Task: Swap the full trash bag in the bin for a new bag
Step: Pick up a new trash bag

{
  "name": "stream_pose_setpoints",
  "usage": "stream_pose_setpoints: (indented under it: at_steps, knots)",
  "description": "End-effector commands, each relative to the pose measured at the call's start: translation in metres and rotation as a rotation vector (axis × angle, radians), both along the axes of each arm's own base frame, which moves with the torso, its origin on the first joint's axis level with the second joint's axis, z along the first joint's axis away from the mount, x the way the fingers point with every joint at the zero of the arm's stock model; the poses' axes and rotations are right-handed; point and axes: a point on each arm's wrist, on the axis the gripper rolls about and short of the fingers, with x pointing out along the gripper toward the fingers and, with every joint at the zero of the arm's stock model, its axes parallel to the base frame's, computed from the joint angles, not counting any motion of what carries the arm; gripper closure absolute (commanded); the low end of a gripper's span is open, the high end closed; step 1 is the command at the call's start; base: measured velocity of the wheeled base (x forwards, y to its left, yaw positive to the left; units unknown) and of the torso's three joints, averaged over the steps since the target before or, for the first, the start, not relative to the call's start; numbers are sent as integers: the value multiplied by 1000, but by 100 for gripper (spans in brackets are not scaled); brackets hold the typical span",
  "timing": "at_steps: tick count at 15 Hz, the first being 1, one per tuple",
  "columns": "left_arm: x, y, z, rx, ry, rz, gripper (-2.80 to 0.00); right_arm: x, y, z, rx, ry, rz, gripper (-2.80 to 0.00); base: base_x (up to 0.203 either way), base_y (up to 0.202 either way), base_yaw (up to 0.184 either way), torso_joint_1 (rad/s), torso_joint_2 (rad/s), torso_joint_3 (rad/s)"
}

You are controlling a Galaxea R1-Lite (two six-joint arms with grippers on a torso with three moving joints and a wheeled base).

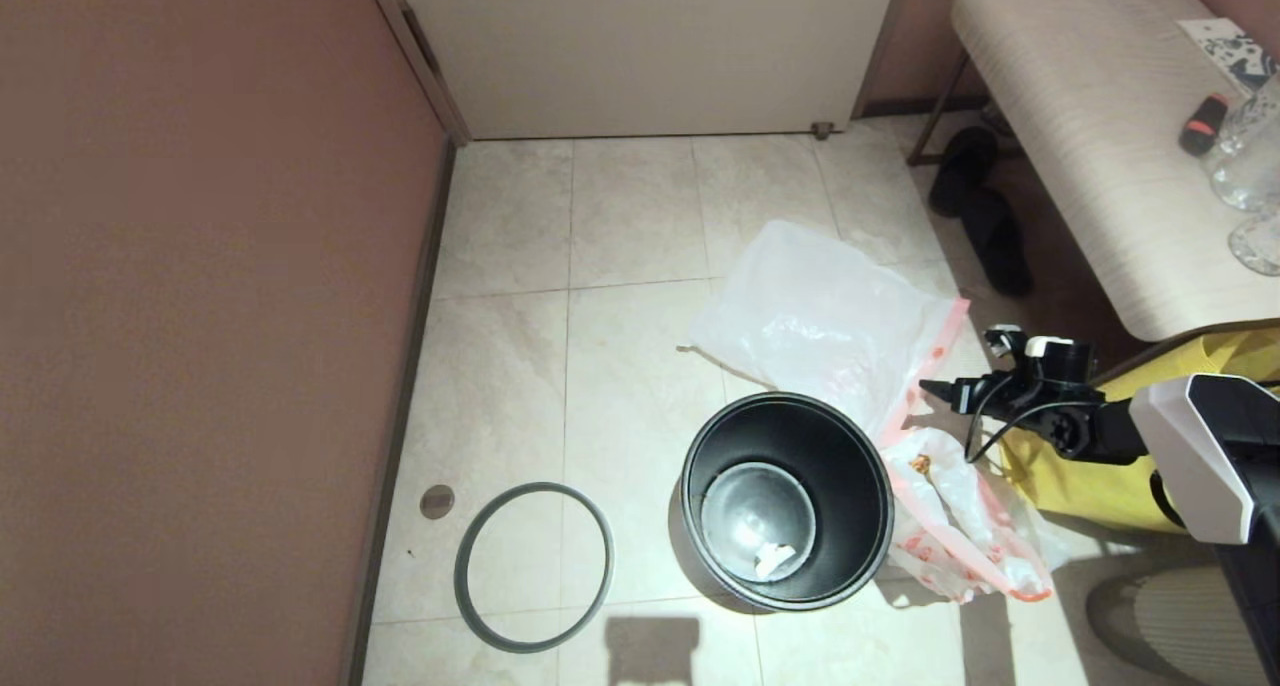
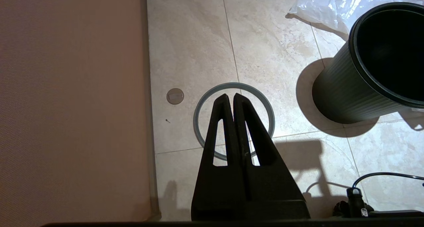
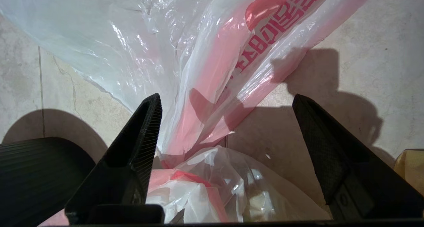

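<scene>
The black bin (image 1: 785, 501) stands unlined on the tiled floor, with a scrap of paper at its bottom. Its grey hoop rim (image 1: 533, 566) lies apart on the floor to its left. The new bag (image 1: 830, 316) lies flat behind the bin. The lumpy full trash bag (image 1: 955, 536) rests against the bin's right side. My right gripper (image 1: 975, 376) hovers above both bags. In the right wrist view it (image 3: 226, 101) is open over the new bag's pink hem (image 3: 212, 88), holding nothing, with the full trash bag (image 3: 238, 190) below. My left gripper (image 2: 230, 96) is shut and empty above the hoop (image 2: 198, 121).
A yellow cloth tote (image 1: 1090, 476) sits right of the bags under a padded bench (image 1: 1080, 116) bearing glassware (image 1: 1245, 146). Black slippers (image 1: 985, 216) lie beneath the bench. A wall (image 1: 200, 266) runs along the left, a door (image 1: 650, 46) at the back.
</scene>
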Motion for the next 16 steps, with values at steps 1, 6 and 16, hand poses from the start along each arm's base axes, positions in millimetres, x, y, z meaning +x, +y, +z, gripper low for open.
stream_pose_setpoints:
  at_steps: [1, 6, 16]
  knots:
    - [0, 0, 0, 0, 1, 0, 0, 0, 2, -24, 11, 27, 15, -280, 0, 0, 0, 0, 0, 0]
    - [0, 0, 0, 0, 1, 0, 0, 7, 58, -39, 111, 62, 178, -280, 0, 0, 0, 0, 0, 0]
    - [0, 0, 0, 0, 1, 0, 0, 11, 69, -11, 159, -38, 253, 0, 0, 0, 0, 0, 0, 0]
